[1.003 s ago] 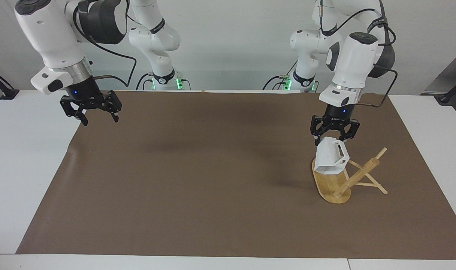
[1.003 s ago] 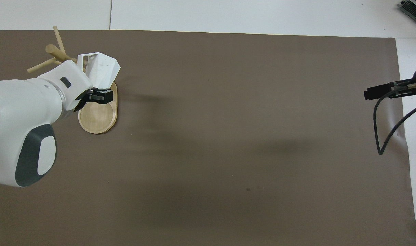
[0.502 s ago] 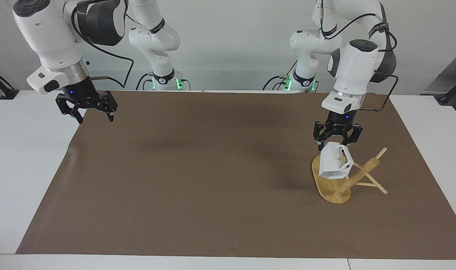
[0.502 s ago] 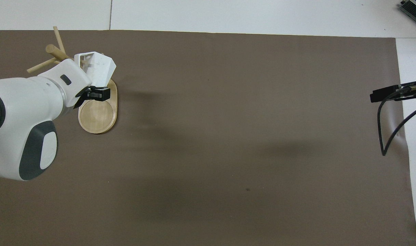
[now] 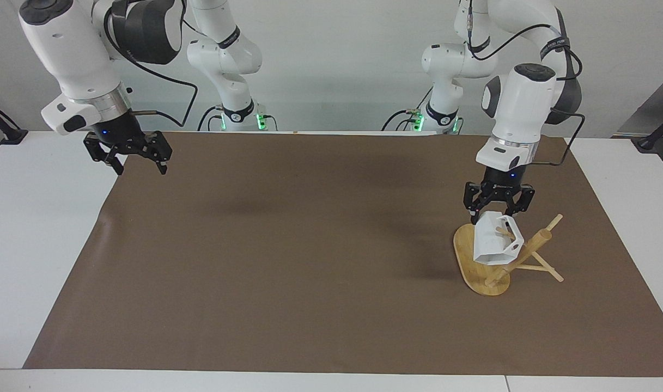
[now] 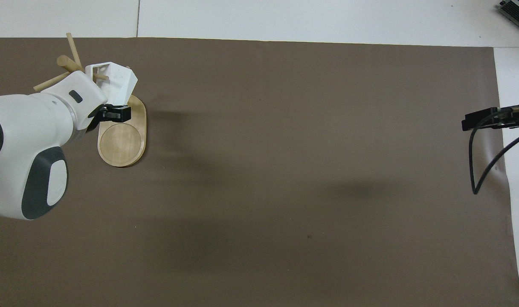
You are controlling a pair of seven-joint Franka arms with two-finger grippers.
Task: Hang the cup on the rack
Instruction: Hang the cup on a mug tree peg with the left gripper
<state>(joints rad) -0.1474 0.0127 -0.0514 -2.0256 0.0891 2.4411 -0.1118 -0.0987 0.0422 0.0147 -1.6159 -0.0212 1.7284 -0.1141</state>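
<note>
At the robots' edge of the bench, you are looking at these, nearest first:

Right hand (image 5: pixel 138 163): you are seeing it hanging in the air over the right arm's end of the brown mat (image 5: pixel 287 261), by the middle of the mat's side edge. Its fingers are standing spread wide and are grasping nothing. This arm is waiting. In the overhead view only a dark tip of it (image 6: pixel 483 120) is showing at the picture's edge.

Left hand (image 5: pixel 499 209): you are seeing it pointing down at a slant over the rack, at the left arm's end of the bench. Its fingertips are clenched on the cup, pinching it at the top by the body.

Cup (image 5: pixel 492 247): white and faceted, it is hanging tilted from the left hand, its hexagonal rim turned downward and toward the middle of the bench. You are seeing it over the rack's base and right against the post. In the overhead view (image 6: pixel 114 81) a thin peg is showing through the handle's opening; whether the cup's weight is resting on that peg, you cannot tell.

Rack (image 5: pixel 467 261): light bamboo, its oval base is lying flat on the mat, with the thick post and thin pegs (image 6: pixel 69 64) rising at the end of the base farther from the robots.
</note>
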